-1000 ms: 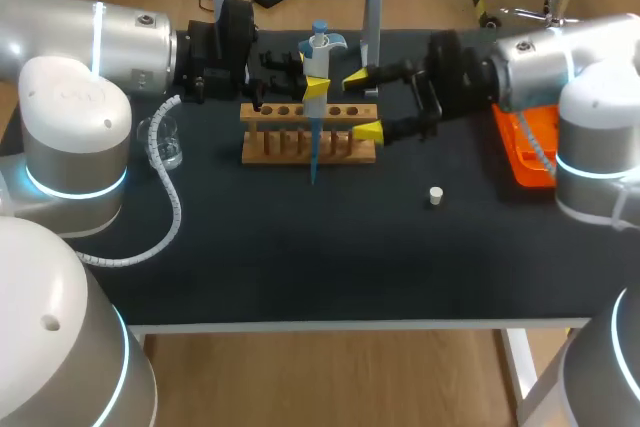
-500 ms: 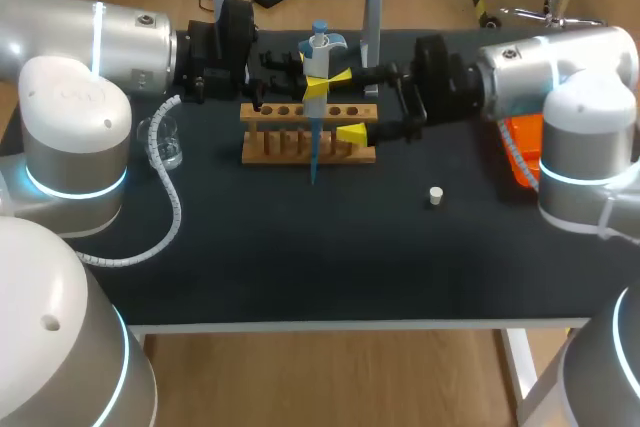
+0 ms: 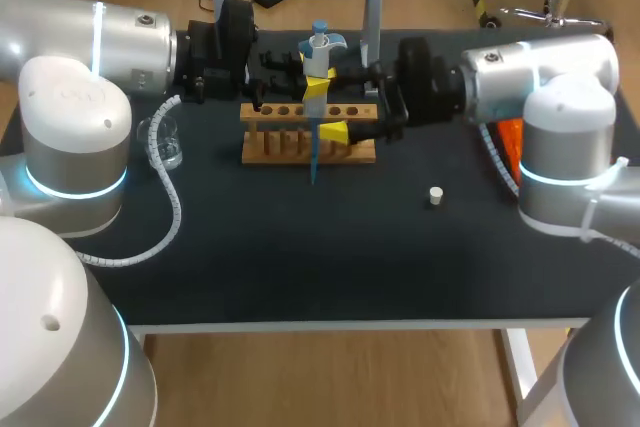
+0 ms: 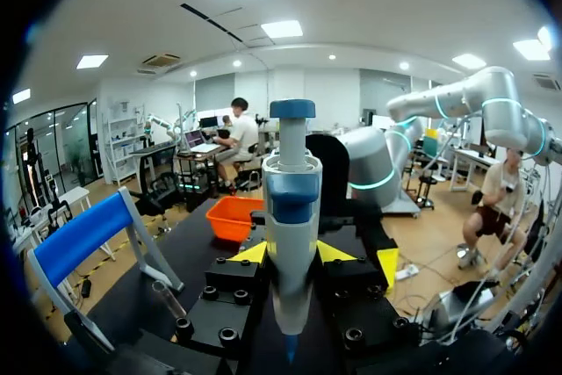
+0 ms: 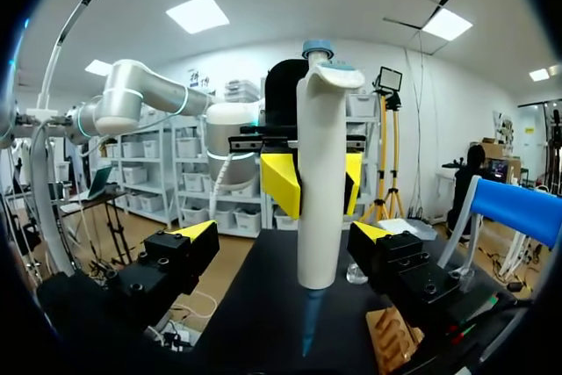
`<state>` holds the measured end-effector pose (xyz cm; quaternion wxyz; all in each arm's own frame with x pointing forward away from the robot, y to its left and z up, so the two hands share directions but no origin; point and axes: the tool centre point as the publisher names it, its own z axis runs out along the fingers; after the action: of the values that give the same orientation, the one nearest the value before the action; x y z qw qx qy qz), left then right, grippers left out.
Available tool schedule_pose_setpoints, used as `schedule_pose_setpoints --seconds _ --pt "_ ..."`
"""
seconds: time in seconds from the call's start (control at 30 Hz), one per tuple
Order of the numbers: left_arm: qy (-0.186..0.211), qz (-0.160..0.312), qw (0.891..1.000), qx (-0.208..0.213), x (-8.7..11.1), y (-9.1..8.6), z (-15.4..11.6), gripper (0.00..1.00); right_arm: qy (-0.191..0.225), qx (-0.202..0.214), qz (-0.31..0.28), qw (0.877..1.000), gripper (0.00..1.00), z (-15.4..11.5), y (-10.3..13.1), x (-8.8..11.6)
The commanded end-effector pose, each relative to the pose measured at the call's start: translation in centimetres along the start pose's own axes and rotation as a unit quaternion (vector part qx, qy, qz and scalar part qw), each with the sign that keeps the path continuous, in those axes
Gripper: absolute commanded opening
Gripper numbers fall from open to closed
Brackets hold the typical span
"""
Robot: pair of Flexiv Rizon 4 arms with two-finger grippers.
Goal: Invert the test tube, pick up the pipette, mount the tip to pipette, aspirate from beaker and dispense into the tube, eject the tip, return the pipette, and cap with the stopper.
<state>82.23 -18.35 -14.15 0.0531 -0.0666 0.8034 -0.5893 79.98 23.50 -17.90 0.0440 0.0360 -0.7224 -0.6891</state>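
Pipette: held upright (image 3: 318,52) over the wooden rack (image 3: 275,137), with its blue tip (image 3: 313,159) pointing down in front of the rack's middle.
Left jaws: closed on the pipette's white body from two sides, below its blue head; the left arm (image 3: 120,42) comes in level from the side.
Right jaws: spread wide, with the pipette standing between the two yellow fingers (image 5: 198,233). In the right wrist view a gap is seen on each side, so the pipette is not gripped by them.
Right arm: stretched level (image 3: 520,62) toward the rack, with its lower yellow finger just in front of the rack's right half.
Rack: set on the dark worktop (image 3: 300,257), its row of holes facing up.
Beaker: placed (image 3: 165,142) near the left arm's base, well apart from the rack.
Stopper: laid (image 3: 435,195) alone on the worktop, to the right of the rack and nearer the front edge.
Orange tray: partly hidden (image 3: 510,137) behind the right arm.
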Motion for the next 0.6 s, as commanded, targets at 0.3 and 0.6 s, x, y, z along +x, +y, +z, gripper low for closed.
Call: schedule_pose_setpoints --seconds 0.3,0.6 --pt "-0.001 0.0 1.0 0.001 0.01 0.03 0.03 0.0 0.01 -0.01 0.002 1.0 1.0 1.37 -0.65 -0.85" --pt "-0.001 0.0 1.0 0.001 0.01 0.03 0.03 0.0 0.027 -0.02 0.003 0.999 1.0 1.7 -0.76 -1.08"
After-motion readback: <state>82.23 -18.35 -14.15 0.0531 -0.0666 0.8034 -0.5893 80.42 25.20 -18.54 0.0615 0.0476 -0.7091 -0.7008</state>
